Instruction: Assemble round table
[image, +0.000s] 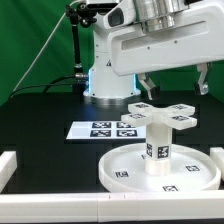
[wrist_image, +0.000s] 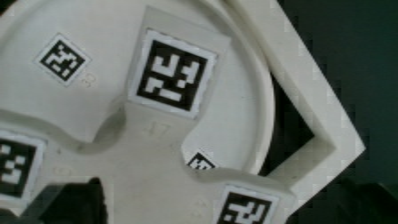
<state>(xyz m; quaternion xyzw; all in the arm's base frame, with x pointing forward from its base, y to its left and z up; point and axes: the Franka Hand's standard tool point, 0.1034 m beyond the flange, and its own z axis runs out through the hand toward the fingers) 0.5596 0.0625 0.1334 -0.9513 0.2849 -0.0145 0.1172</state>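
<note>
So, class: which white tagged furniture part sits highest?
The white plastic cross-shaped foot piece, atop the short square leg standing on the large round disc.

Round disc (image: 130, 172), leg (image: 157, 145) and cross-shaped foot piece (image: 163, 114): white plastic w/ a smooth, faintly satin look; in the wrist view the foot piece (wrist_image: 267, 90) shows soft sheen along its edges. Square tags (wrist_image: 175, 70) are matt black-and-white print. Table top (image: 50, 110) is black, matt, non-reflective. Marker board (image: 108, 129) looks like flat matt white sheet. Arm housing (image: 160, 45): glossy white plastic shell.
</note>
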